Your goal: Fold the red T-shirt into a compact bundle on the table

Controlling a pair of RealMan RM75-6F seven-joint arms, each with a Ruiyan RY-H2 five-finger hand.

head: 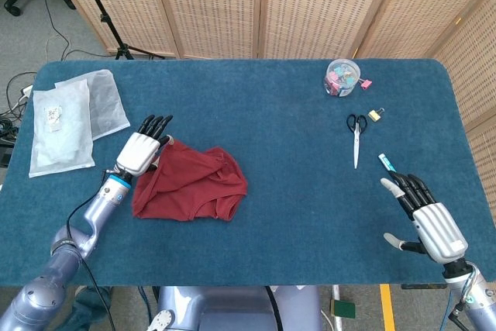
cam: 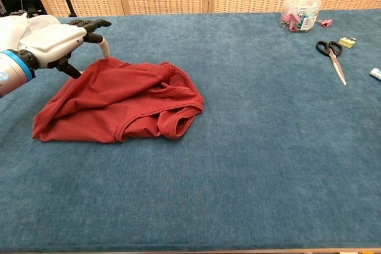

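The red T-shirt lies crumpled in a loose heap on the left half of the blue table. My left hand hovers at the heap's far left corner, fingers spread, fingertips just over the cloth edge; it holds nothing. Far off at the table's near right, my right hand is open with fingers apart, empty, and is seen only in the head view.
Clear plastic bags lie at the far left. A tub of clips, scissors, a small yellow binder clip and a small pen-like item sit on the right side of the blue table.
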